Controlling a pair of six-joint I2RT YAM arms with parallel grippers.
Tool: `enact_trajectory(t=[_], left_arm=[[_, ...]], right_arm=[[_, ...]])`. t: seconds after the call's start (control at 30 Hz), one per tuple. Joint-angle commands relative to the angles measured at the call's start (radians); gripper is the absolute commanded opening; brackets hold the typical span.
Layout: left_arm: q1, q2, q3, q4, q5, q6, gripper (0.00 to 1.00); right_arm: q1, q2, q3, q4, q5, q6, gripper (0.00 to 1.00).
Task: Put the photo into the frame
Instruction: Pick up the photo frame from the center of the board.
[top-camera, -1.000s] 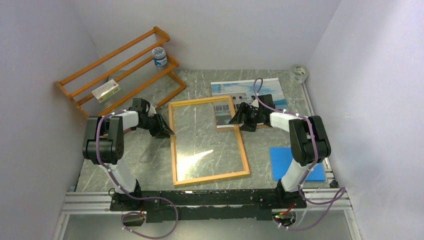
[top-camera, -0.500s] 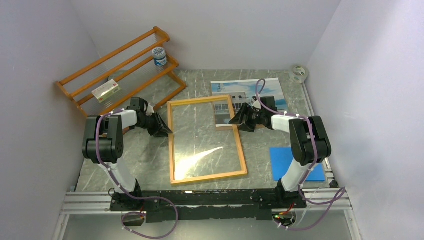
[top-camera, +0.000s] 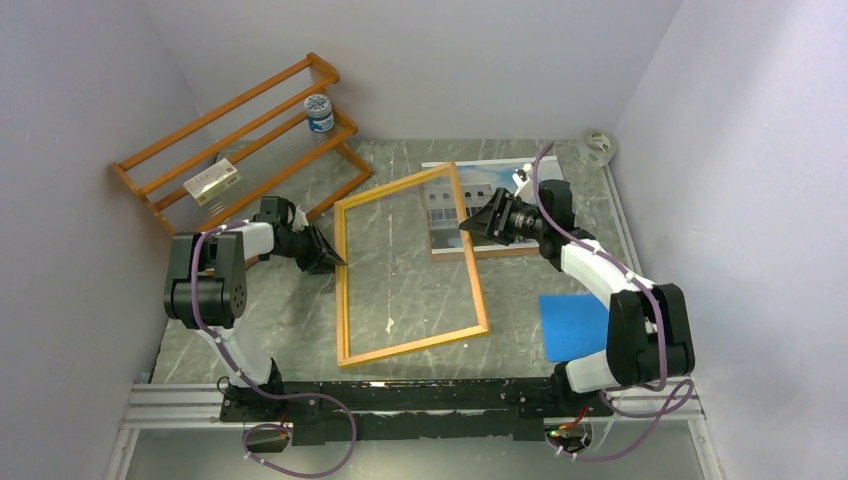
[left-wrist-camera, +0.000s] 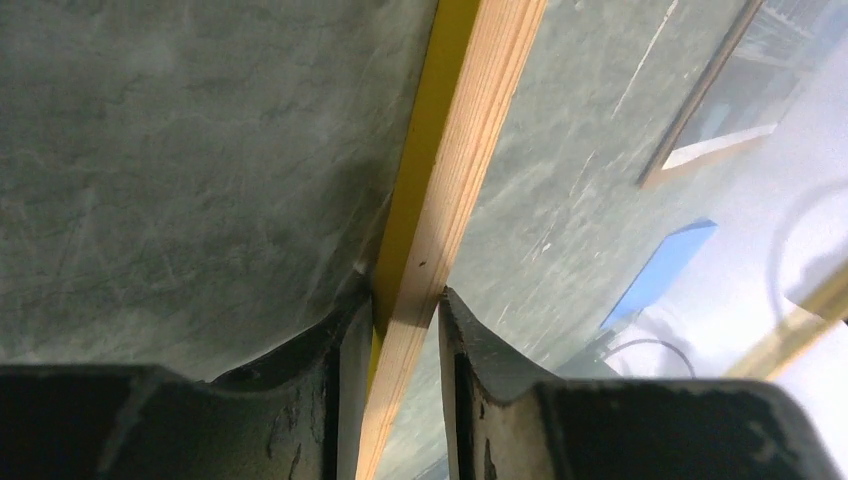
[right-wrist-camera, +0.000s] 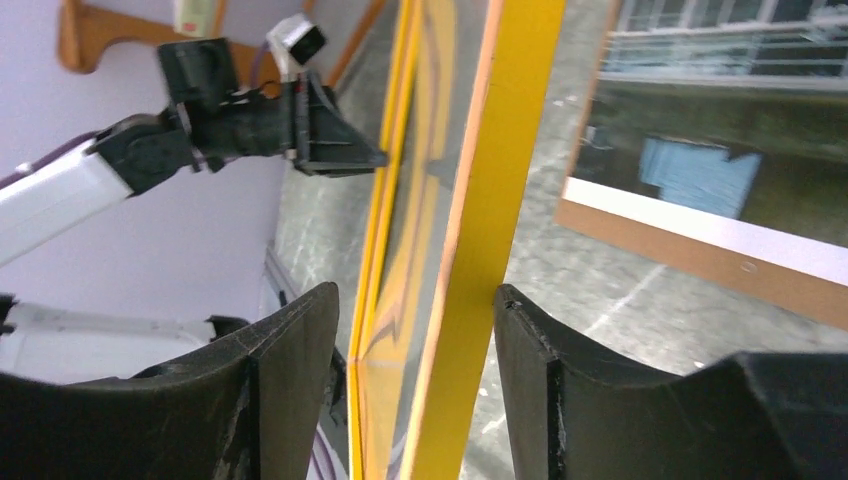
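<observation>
The frame (top-camera: 412, 345), wood back up with a clear pane, is tilted, its right side raised off the table. My left gripper (top-camera: 335, 262) is shut on its left bar; the left wrist view shows the fingers (left-wrist-camera: 405, 300) pinching the bar's yellow and wood faces (left-wrist-camera: 450, 180). My right gripper (top-camera: 468, 228) holds the raised right bar; in the right wrist view the yellow bar (right-wrist-camera: 490, 200) stands between the jaws (right-wrist-camera: 415, 300). The photo (top-camera: 500, 180) lies face up on a brown backing board (top-camera: 505, 250) behind the frame, and also shows in the right wrist view (right-wrist-camera: 720, 110).
An orange slatted rack (top-camera: 240, 130) stands at the back left with a bottle (top-camera: 318, 112) and a small box (top-camera: 212, 182) on it. A blue sheet (top-camera: 575, 325) lies at the right front. A tape roll (top-camera: 597, 147) sits in the back right corner.
My right gripper has risen and moved back, lifting the frame's right side so the frame tilts up. The left gripper has stayed on the left bar.
</observation>
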Motion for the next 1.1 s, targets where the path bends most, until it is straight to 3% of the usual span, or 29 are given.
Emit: enact_trajectory(t=[0.0,0.37,0.6,0.9,1.07], left_arm=[[-0.091,0.03,-0.022,0.058,0.09,-0.045,0.35],[-0.104,0.04,-0.01,0.055,0.067,-0.044,0.31],[-0.104,0.035,0.001,0.018,0.034,-0.023,0.16],[-0.104,0.04,0.009,0.012,0.035,-0.023,0.15],[-0.104,0.033,-0.004,0.045,0.053,-0.038,0.18]], right_arm=[[0.078,-0.06,0.039,0.018,-0.208,0.068,0.57],[0.125,-0.103,0.017,0.087,-0.138,0.083,0.59],[0.121,-0.085,-0.06,0.059,0.008,0.06,0.58],[0.12,-0.05,-0.079,0.296,-0.176,0.224,0.64],[0.125,-0.004,-0.108,0.535,-0.281,0.411,0.49]])
